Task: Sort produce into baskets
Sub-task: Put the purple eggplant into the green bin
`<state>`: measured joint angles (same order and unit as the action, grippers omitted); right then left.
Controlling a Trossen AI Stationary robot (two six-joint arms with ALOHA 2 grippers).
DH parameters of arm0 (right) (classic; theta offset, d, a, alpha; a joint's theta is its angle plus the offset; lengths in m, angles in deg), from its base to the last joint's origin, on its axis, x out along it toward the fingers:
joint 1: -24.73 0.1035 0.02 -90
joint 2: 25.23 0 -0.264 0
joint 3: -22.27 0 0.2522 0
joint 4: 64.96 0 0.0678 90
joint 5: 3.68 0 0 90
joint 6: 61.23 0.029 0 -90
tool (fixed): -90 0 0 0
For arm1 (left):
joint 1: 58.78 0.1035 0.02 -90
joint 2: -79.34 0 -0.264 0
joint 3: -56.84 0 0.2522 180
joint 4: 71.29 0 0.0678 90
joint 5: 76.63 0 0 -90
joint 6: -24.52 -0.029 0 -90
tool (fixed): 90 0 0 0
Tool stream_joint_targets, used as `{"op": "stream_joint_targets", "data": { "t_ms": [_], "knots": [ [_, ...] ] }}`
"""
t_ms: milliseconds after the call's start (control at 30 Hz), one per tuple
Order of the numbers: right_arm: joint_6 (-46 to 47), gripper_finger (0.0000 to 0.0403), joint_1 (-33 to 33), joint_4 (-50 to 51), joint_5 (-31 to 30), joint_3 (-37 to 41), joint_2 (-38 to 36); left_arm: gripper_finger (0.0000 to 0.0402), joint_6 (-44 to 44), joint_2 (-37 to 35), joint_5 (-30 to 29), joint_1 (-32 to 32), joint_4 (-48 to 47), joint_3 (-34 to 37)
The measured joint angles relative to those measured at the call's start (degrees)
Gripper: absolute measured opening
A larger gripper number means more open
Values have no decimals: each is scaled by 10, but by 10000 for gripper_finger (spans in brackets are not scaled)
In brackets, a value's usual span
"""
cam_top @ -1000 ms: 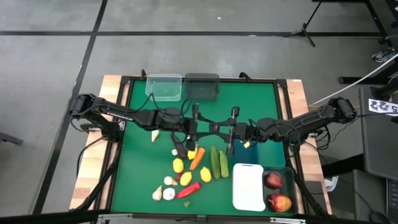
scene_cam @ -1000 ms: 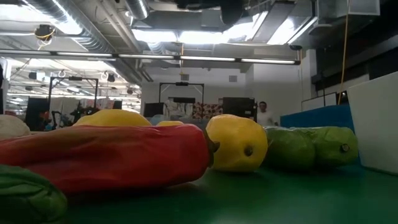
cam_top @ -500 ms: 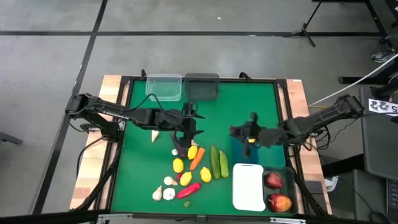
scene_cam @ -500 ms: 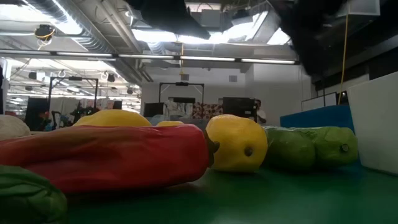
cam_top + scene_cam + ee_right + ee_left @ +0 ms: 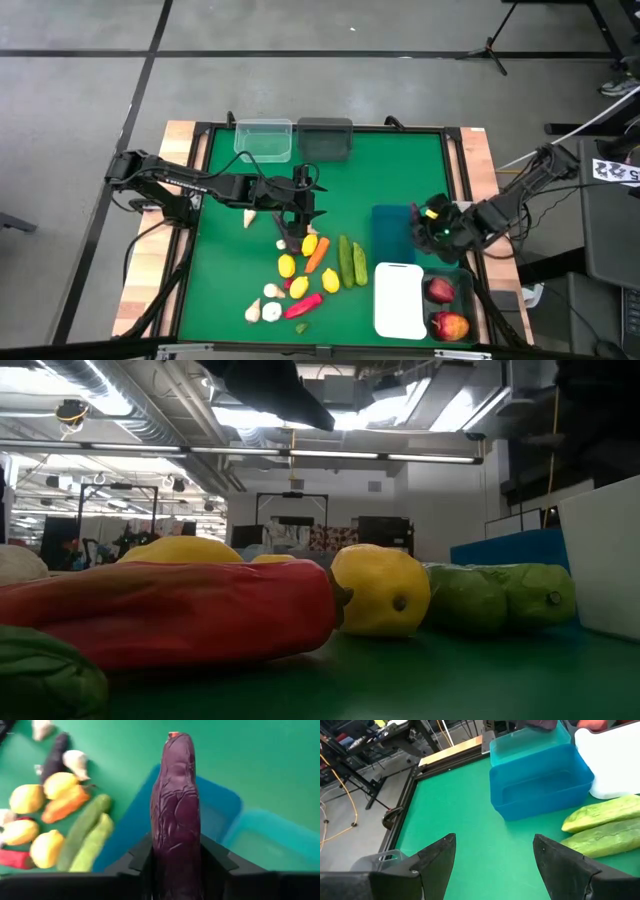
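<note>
The produce lies in a heap at the table's near middle: lemons [image 5: 287,265], a carrot [image 5: 317,255], two cucumbers [image 5: 352,262], a red pepper [image 5: 305,305] and garlic bulbs [image 5: 262,312]. My right gripper [image 5: 422,228] is shut on a dark purple eggplant [image 5: 175,795] above the blue basket [image 5: 390,235]. My left gripper [image 5: 494,840] stands open with nothing between its fingers, above the green mat just beyond the heap, pointing toward the blue basket [image 5: 540,775]. Two red apples [image 5: 445,308] lie in the dark translucent basket. My right gripper pinches the eggplant between its two fingers at its lower part [image 5: 175,847]. The eggplant lies along the fingers, and its free end [image 5: 175,745] sticks out well ahead of them. The fingers slant down from the table's right side. The eggplant is lifted clear, over the blue basket.
A white basket [image 5: 400,298] stands near the front edge, beside the dark translucent one [image 5: 462,275]. A clear basket [image 5: 263,138] and a dark grey one [image 5: 325,138] stand at the far edge. Another dark purple piece [image 5: 52,757] lies by the heap. Bare mat lies at centre and far right.
My right gripper has drawn away from my left gripper at the table's middle and gone toward the right and near edges, carrying the eggplant and rolling about as it went. It now hangs over the blue basket. My left gripper has tipped down a little and sunk and shifted sideways slightly.
</note>
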<state>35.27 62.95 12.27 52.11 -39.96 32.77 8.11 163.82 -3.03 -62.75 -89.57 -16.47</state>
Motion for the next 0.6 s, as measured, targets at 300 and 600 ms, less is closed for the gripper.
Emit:
{"op": "stream_joint_targets", "data": {
  "t_ms": [300, 600],
  "knots": [
    [132, 121, 39, 118, 68, 0, 22, 263, 7, 0, 0, 0, 0, 0],
    [112, 173, 38, 121, 123, 0, 35, 263, 15, 0, 0, 0, 0, 0]
  ]
}}
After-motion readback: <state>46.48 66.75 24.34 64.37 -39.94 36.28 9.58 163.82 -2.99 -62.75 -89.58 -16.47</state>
